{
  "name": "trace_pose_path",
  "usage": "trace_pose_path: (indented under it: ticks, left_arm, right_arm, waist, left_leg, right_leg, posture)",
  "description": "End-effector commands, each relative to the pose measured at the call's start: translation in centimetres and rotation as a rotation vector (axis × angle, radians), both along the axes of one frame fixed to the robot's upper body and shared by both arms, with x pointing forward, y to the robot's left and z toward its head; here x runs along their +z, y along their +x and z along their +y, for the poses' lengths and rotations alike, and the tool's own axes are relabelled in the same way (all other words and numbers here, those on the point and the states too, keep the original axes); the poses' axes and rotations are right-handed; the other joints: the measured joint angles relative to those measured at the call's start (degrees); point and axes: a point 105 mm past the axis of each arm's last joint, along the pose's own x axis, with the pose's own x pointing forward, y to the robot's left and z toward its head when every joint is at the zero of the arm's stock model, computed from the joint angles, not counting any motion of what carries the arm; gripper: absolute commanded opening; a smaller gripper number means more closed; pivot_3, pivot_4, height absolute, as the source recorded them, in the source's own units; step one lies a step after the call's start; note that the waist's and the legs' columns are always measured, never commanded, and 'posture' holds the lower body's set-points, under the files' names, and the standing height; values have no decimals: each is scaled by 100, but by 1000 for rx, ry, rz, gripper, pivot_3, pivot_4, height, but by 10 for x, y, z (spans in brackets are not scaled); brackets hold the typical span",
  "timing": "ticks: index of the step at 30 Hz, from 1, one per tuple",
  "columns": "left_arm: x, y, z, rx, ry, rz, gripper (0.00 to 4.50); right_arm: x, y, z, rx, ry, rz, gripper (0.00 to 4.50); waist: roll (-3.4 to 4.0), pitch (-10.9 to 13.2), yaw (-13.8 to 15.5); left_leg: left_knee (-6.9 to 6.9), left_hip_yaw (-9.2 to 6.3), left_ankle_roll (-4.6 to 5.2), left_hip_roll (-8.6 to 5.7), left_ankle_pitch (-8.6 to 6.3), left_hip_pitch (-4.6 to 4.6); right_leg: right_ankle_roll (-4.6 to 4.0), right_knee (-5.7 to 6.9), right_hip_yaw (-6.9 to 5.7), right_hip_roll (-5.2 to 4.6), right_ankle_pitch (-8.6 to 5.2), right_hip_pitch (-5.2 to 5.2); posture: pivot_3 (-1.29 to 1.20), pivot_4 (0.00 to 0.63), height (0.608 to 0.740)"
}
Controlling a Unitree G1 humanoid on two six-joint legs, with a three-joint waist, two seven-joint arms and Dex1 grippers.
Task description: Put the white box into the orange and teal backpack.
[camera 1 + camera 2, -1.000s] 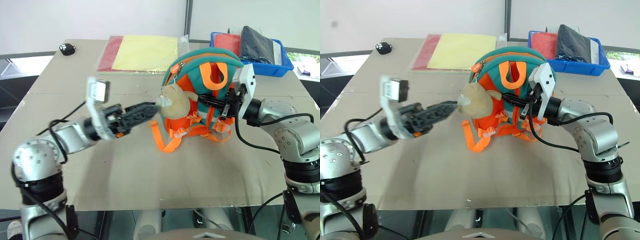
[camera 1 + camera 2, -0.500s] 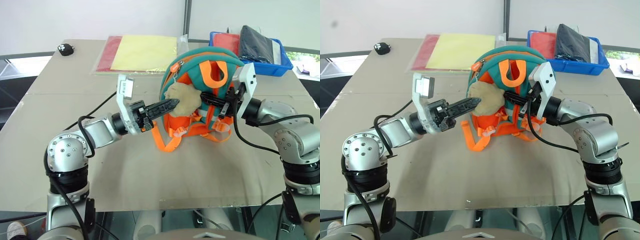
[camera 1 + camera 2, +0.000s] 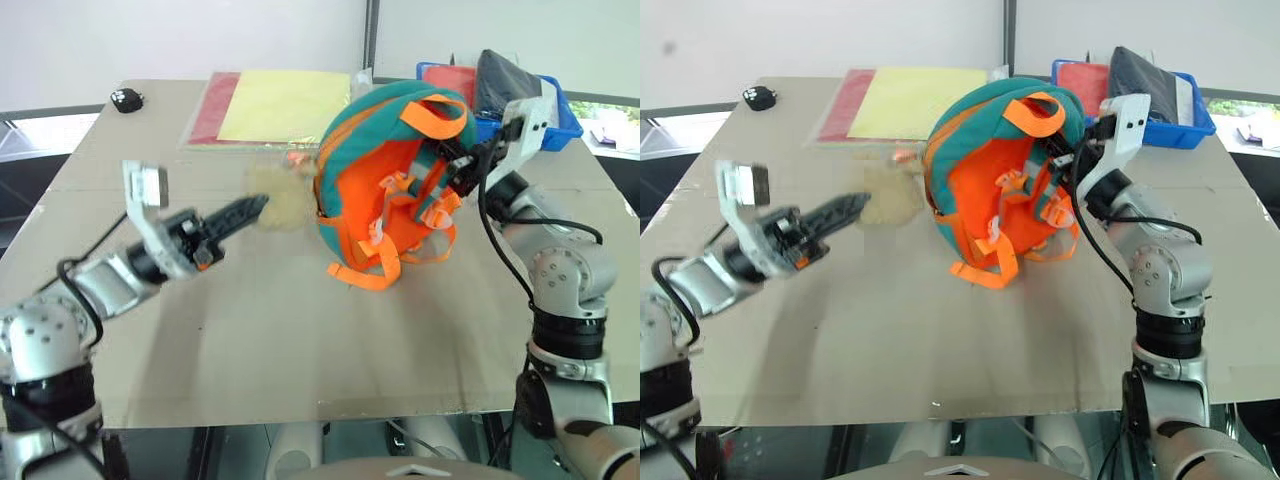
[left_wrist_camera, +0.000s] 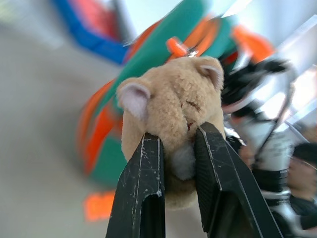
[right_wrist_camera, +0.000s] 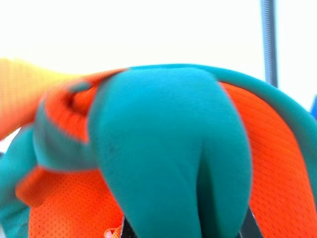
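The left gripper is clamped on the beige plush toy that hangs from the orange and teal backpack, its two black fingers pressing into the toy's underside while the ears and stitched face stand clear above them. From the head camera the same toy is a pale blur at the tip of the left gripper, just beside the backpack's left edge, and its outline there is hard to make out.

The right gripper is closed on a teal padded part of the backpack near its top, beneath the orange carry loop; in the right wrist view the teal fabric bulges up from the bottom edge and hides the fingers almost entirely (only dark slivers show at its base).

The backpack is tipped on the table with its orange mesh back panel and straps facing the camera, the lower straps trailing onto the tabletop. Its opening is turned away from the camera.

Behind it, at the far edge of the table, lies a clear sleeve with yellow and red sheets, partly covered by the backpack's top. A blue bin holding red and dark items sits at the far right, partly hidden by the backpack and the right arm. A small black object rests near the far left corner, too small to identify.
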Motion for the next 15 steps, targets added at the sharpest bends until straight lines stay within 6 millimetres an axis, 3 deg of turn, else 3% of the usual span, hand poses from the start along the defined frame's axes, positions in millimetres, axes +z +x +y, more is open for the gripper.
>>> trace_pose_path:
  ticks: [1, 4, 7, 9, 11, 14, 15]
  left_arm:
    - [-60, 5, 15, 177, 151, 158, 235]
    - [-95, 22, 2, 274, 226, 222, 235]
    - [-96, 30, -21, 228, 256, 171, 234]
    - [-75, 43, -40, 219, 222, 56, 234]
    - [-37, 54, -55, 201, 185, -155, 234]
    - [-15, 55, -53, 177, 329, -381, 233]
    - [-13, 56, -51, 178, 351, -411, 233]
  right_arm:
    - [33, 6, -63, -279, 172, -72, 0]
    - [37, 9, -72, -334, 228, -61, 0]
    - [36, 8, -68, -319, 214, -56, 0]
    - [34, 3, -53, -268, 138, -73, 0]
    - [25, -8, -27, -157, -34, -109, 0]
    - [-5, -23, -6, -29, -304, -127, 0]
    - [-9, -23, -9, -37, -310, -121, 333]
  waist:
    - [1, 0, 18]
    - [-3, -9, 73]
    - [-10, -20, 135]
    - [7, -23, 155]
    - [8, -24, 161]
    - [8, -24, 130]
    - [11, -25, 103]
  left_leg:
    - [0, 1, 0, -1, 0, 1]
    - [2, 1, 1, -4, 1, 2]
    - [13, -1, 2, -6, 2, 5]
    - [13, 2, 3, -4, 2, 8]
    - [12, 2, 3, -5, 2, 4]
    - [8, 2, 2, -5, 1, -9]
    - [2, 3, 2, -3, 1, -5]
  right_leg:
    - [-1, 1, 0, -1, 0, 0]
    - [-13, 1, 1, -5, -6, 3]
    - [-15, -1, 0, -2, -5, 14]
    - [-13, 0, 4, -1, -3, 14]
    - [-3, -2, 3, -1, 3, 13]
    - [-1, -5, 1, 0, 3, 2]
    - [-2, -7, 1, 3, 2, 2]
  posture:
    - [0, 150, 740]
    - [0, 150, 740]
    - [0, 150, 740]
    - [0, 150, 740]
    - [0, 150, 740]
    - [0, 150, 740]
    - [0, 150, 740]
